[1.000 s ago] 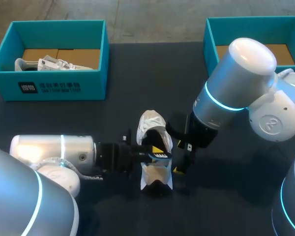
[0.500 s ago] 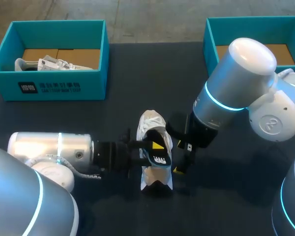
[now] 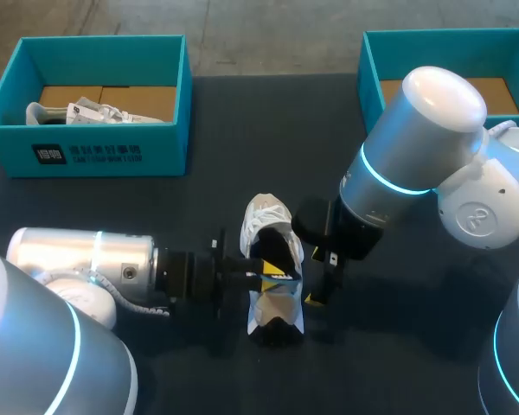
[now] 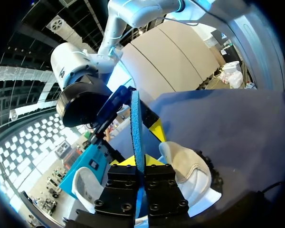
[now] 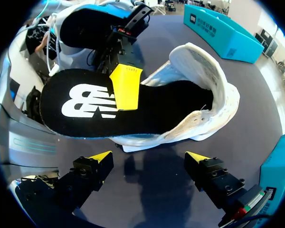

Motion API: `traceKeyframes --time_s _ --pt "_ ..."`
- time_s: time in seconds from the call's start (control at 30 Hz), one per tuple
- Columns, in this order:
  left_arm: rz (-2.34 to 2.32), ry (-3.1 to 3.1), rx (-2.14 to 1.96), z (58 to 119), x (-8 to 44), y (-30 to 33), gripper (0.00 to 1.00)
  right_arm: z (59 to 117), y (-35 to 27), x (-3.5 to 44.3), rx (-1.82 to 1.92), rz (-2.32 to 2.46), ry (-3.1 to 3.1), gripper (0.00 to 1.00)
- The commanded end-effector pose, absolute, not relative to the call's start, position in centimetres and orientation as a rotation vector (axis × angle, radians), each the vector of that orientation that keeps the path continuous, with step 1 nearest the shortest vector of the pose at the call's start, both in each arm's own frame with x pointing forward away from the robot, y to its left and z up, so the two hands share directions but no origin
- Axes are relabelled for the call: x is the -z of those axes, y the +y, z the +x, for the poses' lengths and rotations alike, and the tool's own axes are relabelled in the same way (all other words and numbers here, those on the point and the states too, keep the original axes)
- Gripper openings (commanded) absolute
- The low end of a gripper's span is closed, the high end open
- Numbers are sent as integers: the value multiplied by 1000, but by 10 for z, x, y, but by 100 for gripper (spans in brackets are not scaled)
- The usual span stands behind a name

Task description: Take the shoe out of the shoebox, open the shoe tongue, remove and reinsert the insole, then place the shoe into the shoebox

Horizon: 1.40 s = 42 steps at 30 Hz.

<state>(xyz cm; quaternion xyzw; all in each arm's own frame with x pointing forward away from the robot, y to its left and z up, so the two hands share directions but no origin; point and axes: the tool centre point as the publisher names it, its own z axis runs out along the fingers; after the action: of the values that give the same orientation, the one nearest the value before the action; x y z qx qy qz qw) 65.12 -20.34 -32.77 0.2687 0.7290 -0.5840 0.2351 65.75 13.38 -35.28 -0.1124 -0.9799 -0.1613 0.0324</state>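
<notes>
Resting on the dark table [image 3: 112, 207], the white shoe [image 3: 266, 216] lies just ahead of the right gripper [image 5: 148, 156], whose fingers are spread and empty. The left gripper [image 4: 138, 161] pinches the black insole [image 5: 133, 109], partly inside the shoe.

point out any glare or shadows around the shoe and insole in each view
Head view: strong glare on the right arm and the left arm. Right wrist view: the shoe and insole throw a soft shadow on the table ahead of the open right gripper; the insole's black top shows no glare. Left wrist view: the insole's blue edge, held in the left gripper, is evenly lit.
</notes>
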Motion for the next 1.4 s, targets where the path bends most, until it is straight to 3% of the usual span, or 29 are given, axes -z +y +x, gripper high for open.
traceKeyframes --time_s 0.03,1.0,1.03,1.07,1.17,1.23,1.4 --pt "764 1998 1598 653 329 -207 0 656 134 353 493 -349 -3021 100" --pt "668 2107 1451 680 350 -205 0 656 134 353 493 -349 -3021 100" --pt "667 2110 1459 678 349 -205 1 656 134 353 493 -349 -3021 100" --pt "668 2108 1461 677 348 -204 15 656 134 353 493 -349 -3021 100" --pt "668 2100 1498 674 345 -203 29 656 134 353 493 -349 -3021 100" --pt "664 2090 1524 672 342 -202 33 656 134 353 493 -349 -3021 100" --pt "674 2073 1557 668 336 -201 31 656 134 353 493 -349 -3021 100"
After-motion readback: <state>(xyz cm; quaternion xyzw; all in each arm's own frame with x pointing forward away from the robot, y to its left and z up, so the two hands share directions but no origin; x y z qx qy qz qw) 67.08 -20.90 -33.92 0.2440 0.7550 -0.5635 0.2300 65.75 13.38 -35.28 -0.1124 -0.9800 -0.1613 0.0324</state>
